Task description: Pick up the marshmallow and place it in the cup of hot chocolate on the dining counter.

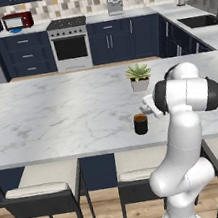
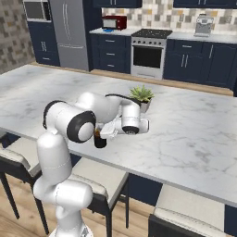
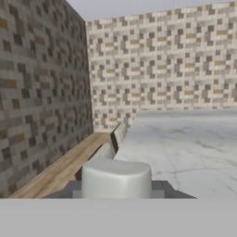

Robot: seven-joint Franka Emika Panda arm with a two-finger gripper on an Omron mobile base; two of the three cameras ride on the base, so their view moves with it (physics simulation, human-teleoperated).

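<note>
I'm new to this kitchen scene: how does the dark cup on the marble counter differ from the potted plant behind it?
The cup of hot chocolate is near-black with a brown top; the potted plant has a grey pot and spiky green leaves. The cup is shorter and nearer the counter's front edge. Both stand upright on the dining counter.

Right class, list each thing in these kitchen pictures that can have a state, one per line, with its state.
end effector: shut on the marshmallow
marshmallow: held, off the dining counter
cup of hot chocolate: upright on the dining counter, no marshmallow in it yet
potted plant: upright behind the cup
oven: door closed
red microwave: door closed
</note>
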